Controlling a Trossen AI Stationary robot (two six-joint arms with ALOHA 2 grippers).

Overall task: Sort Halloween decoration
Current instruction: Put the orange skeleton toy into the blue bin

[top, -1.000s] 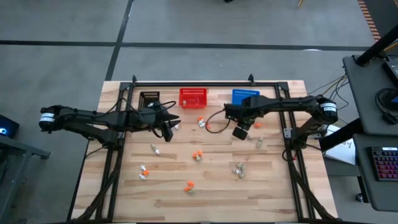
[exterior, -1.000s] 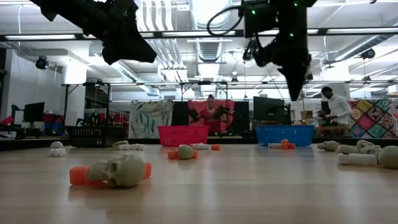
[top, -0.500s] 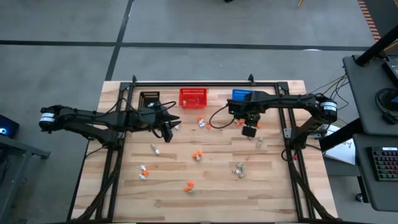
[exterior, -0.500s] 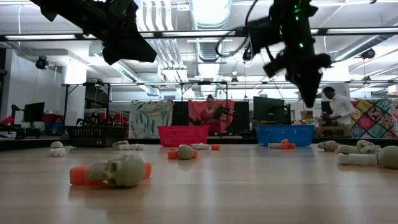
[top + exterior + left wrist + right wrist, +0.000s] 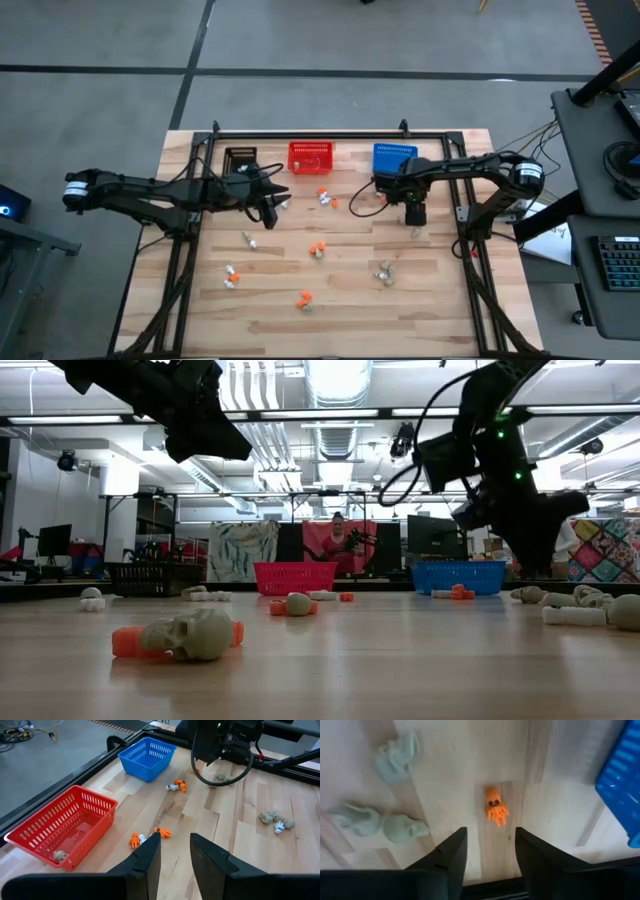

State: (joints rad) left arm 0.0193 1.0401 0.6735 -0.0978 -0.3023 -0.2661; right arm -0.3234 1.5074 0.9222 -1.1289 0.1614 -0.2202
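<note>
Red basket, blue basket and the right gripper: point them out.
red basket (image 5: 80,812): left wrist view, its long side wall.
blue basket (image 5: 394,154): high view, its floor.
right gripper (image 5: 490,847): right wrist view, gap between its open fingers.

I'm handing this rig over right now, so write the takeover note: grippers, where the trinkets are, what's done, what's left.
Right gripper: open, empty, pointing down over an orange trinket on the table, near the blue basket.
Left gripper: open, empty, hovering near the black basket.
Done: one pale trinket sits in the red basket.
Left: most trinkets are unsorted, scattered across the table, including the beige skulls beside the right gripper.
</note>
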